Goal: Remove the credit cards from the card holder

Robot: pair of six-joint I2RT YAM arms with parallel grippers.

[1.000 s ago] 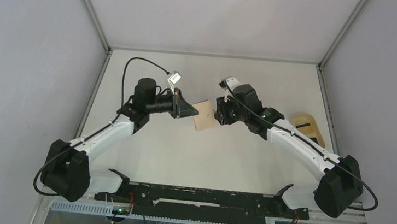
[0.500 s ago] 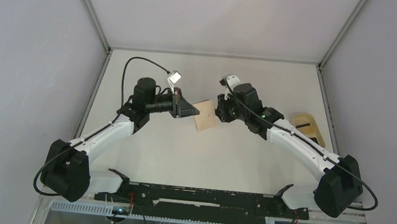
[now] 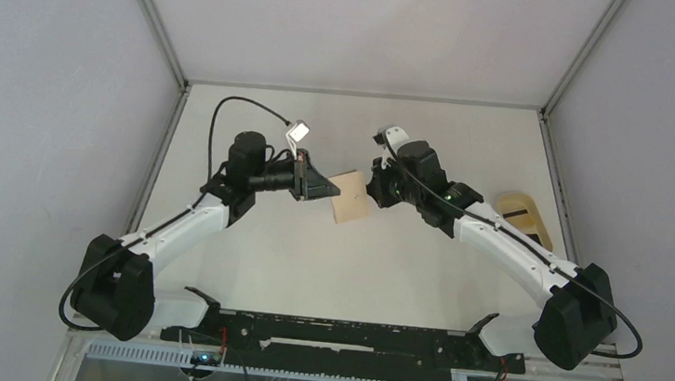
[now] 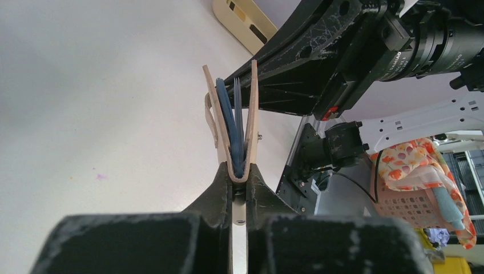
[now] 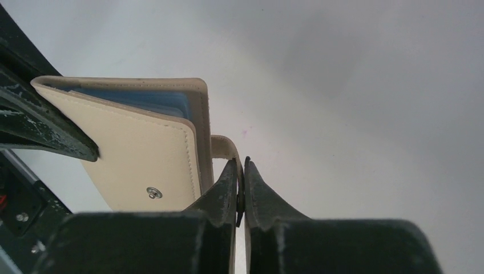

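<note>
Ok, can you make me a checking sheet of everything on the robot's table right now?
Surface: pale table, with one tiny purple speck.
Job's things: card holder held between both hands, gaping open; credit cards inside it, blue edges showing; no black one made out.
Clutter: tan tray near the right edge, dark marks on it.
Hands: left hand shut on the card holder's fold; right hand pinching its strap.
Cables: black cable looping over the left arm; another by the right base.
Surroundings: grey walls; basket of colourful cloth beyond the table.
</note>
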